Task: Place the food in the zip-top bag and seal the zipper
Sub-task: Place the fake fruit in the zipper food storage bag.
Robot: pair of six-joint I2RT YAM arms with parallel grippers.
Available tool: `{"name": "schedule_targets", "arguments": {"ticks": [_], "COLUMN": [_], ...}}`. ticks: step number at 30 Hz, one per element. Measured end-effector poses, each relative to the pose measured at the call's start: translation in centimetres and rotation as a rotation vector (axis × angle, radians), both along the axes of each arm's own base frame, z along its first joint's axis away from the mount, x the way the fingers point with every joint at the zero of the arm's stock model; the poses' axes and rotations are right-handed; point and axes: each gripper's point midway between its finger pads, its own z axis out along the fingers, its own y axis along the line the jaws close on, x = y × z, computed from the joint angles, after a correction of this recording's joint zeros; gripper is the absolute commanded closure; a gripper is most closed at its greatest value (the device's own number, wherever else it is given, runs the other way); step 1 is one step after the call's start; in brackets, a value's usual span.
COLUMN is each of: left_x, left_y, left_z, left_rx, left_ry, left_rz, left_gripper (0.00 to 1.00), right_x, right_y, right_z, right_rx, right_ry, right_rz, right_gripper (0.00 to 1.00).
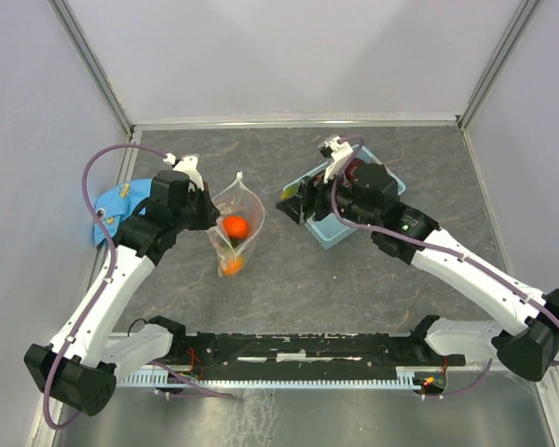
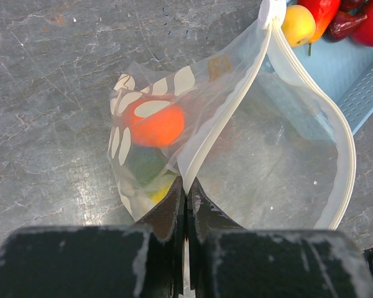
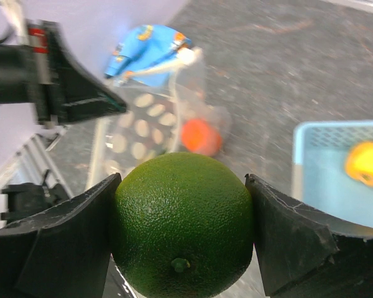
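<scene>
Grey stone-like table (image 1: 289, 279) is carrying everything. The left gripper (image 2: 186, 189) is clamping tightly on the rim of the zip-top bag (image 2: 280, 161), which is gaping with an orange fruit (image 2: 155, 124) inside. The right gripper (image 3: 182, 192) is grasping a green lime (image 3: 180, 242) between the bag and the blue basket (image 2: 360, 81). A yellow fruit (image 2: 298, 23) and red pieces (image 2: 320, 9) are waiting in the basket. I judge the filling partly done and the zipper (image 2: 347, 149) not yet sealed.

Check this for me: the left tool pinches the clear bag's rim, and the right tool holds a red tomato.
One thing is wrong: the right tool holds a green fruit, round with dimpled skin, not a red tomato. The right wrist view shows it clamped between both fingers. The left tool does pinch the clear bag by its rim.
</scene>
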Motion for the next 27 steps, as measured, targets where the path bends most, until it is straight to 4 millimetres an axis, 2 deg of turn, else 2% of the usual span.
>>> {"name": "schedule_targets", "arguments": {"ticks": [4, 9, 14, 19, 27], "left_x": [0.0, 0.0, 0.1, 0.2, 0.1], "left_y": [0.1, -0.1, -0.2, -0.2, -0.4], "left_z": [0.0, 0.0, 0.2, 0.3, 0.2], "left_rx": [-0.003, -0.009, -0.020, -0.024, -0.032], "left_ry": [0.001, 0.002, -0.001, -0.006, -0.002], "left_rz": [0.000, -0.006, -0.013, -0.012, -0.022], "left_gripper": [0.97, 0.97, 0.97, 0.97, 0.97], "right_x": [-1.5, -2.7, -2.7, -1.9, 0.1], "right_y": [3.9, 8.0, 10.8, 12.5, 13.1], "right_z": [0.9, -0.5, -1.5, -2.8, -6.0], "right_rx": [0.067, 0.083, 0.108, 0.096, 0.018], "right_ry": [-0.036, -0.040, -0.063, -0.090, -0.100], "right_rz": [0.124, 0.217, 0.253, 0.242, 0.170], "right_gripper": [0.30, 0.30, 0.30, 0.30, 0.28]}}
